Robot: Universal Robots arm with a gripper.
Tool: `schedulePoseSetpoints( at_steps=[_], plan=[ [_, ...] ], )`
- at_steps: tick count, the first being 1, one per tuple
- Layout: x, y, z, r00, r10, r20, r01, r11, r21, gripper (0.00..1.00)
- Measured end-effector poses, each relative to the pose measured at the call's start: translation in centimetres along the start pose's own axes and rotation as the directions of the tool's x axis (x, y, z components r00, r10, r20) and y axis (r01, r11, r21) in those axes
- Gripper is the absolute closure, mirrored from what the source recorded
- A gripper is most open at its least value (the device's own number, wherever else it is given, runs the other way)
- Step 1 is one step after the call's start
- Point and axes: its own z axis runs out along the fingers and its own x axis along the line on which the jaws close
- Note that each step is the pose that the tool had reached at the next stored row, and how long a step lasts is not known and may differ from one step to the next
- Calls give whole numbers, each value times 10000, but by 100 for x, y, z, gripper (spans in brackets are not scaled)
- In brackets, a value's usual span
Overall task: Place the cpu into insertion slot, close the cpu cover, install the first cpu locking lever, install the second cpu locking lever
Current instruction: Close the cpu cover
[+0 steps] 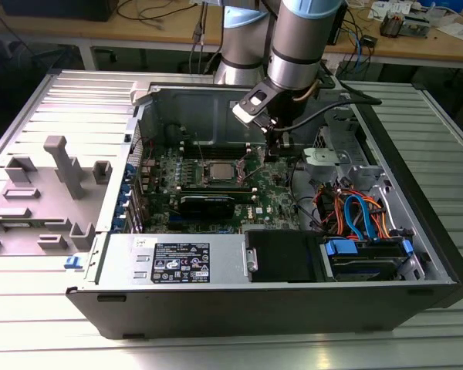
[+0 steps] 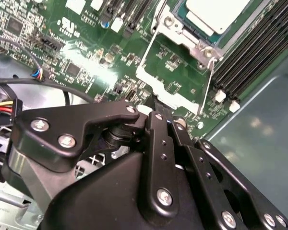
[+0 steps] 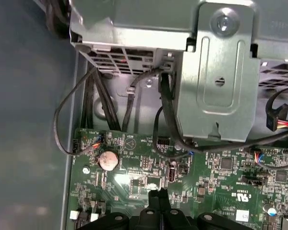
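One cpu (image 1: 218,171), tool (image 1: 275,153) near it, toward exterior view's right

The arm (image 1: 297,35) stands nearly upright in the exterior view, a thick silver-grey tube with a pale blue joint at the top. A second segment (image 1: 239,46) sits just behind it, toward the exterior view's left. The wrist (image 1: 282,96) carries a small black-and-white camera block (image 1: 252,104), and a black cable (image 1: 336,104) trails toward the exterior view's right. Below it the black gripper (image 1: 275,146) points straight down. In both wrist views its jaws are pressed together, with nothing between them, and their black link bars (image 2: 156,158) meet at the tip.
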Motion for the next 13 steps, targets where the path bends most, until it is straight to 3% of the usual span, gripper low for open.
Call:
schedulePoseSetpoints(
  at_steps=[13],
  plan=[
    [13,-138,-38,10000,-54,-37,54,10000,-4,89]
  ],
)
